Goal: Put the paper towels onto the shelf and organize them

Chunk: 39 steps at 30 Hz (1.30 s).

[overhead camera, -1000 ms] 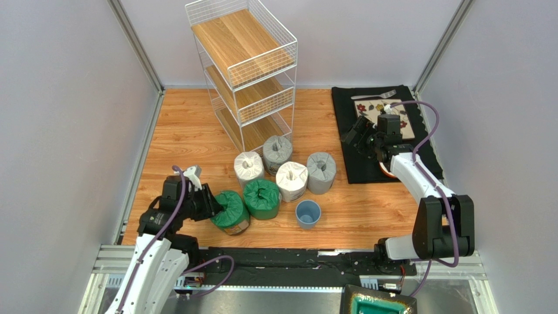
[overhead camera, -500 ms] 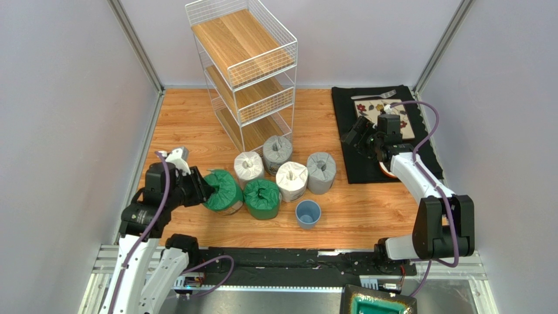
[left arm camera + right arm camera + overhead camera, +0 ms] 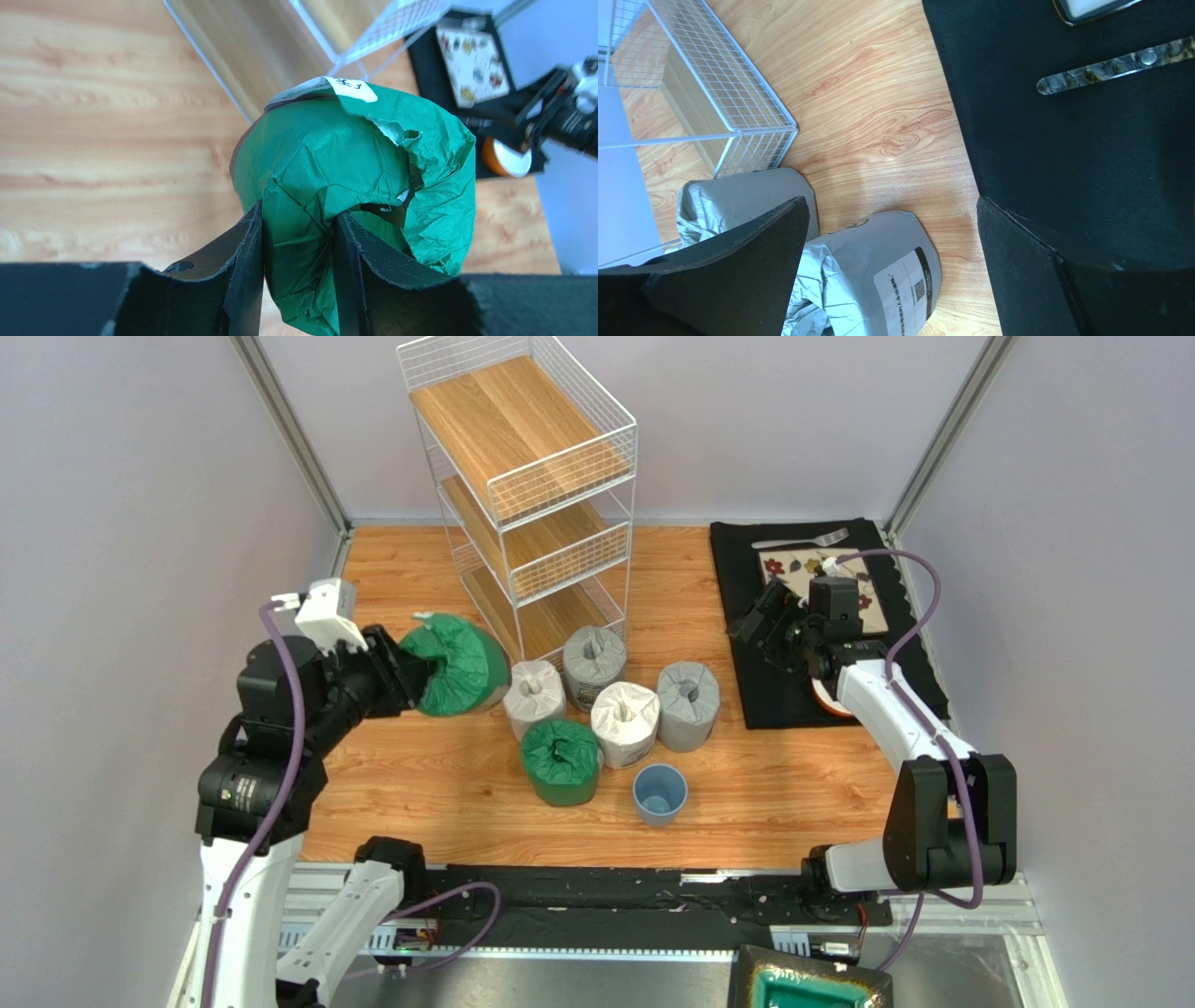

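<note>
My left gripper (image 3: 397, 676) is shut on the gathered top of a green roll (image 3: 452, 667), held in the air left of the white wire shelf (image 3: 526, 476); the left wrist view shows the pads (image 3: 247, 269) pinching the green wrap (image 3: 351, 168). A second green roll (image 3: 561, 759), two white rolls (image 3: 532, 695) (image 3: 624, 721) and two grey rolls (image 3: 593, 661) (image 3: 689, 703) stand on the table before the shelf. My right gripper (image 3: 765, 627) is open and empty over the black mat's left edge; its wrist view shows the grey rolls (image 3: 878, 269) and the shelf corner (image 3: 724, 105).
A small blue cup (image 3: 659, 793) stands near the front, right of the green roll. A black mat (image 3: 814, 637) with a floral plate (image 3: 839, 585) and a fork lies at the back right. Grey walls close in on both sides.
My left gripper has lifted the green roll off the table and carried it back and left, up toward the shelf. The right arm has not moved.
</note>
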Each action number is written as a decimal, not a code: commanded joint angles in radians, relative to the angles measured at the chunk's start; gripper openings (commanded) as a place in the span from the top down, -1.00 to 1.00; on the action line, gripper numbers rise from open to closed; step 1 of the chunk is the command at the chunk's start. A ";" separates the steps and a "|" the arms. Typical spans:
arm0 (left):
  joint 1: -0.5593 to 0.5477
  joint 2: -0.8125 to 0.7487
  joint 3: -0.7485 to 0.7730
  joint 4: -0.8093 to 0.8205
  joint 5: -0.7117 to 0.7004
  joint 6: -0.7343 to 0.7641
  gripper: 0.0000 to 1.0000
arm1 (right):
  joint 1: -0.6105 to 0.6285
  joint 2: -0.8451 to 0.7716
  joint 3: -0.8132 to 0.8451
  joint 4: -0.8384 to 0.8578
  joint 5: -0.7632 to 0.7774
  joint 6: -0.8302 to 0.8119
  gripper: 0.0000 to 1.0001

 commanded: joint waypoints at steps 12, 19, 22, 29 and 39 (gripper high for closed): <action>-0.002 0.171 0.206 0.392 -0.239 0.119 0.27 | 0.014 -0.166 0.067 -0.090 -0.047 -0.023 -0.83; -0.002 0.288 0.321 0.590 -0.250 0.153 0.27 | 0.013 -0.217 0.035 -0.089 -0.085 -0.007 -0.83; -0.002 0.331 0.381 0.645 -0.256 0.167 0.28 | 0.014 -0.228 0.027 -0.092 -0.088 -0.003 -0.83; -0.002 0.370 0.419 0.789 -0.294 0.222 0.32 | 0.013 -0.239 0.024 -0.101 -0.082 -0.010 -0.84; -0.002 0.596 0.574 0.895 -0.268 0.245 0.33 | 0.014 -0.236 0.023 -0.101 -0.084 -0.009 -0.83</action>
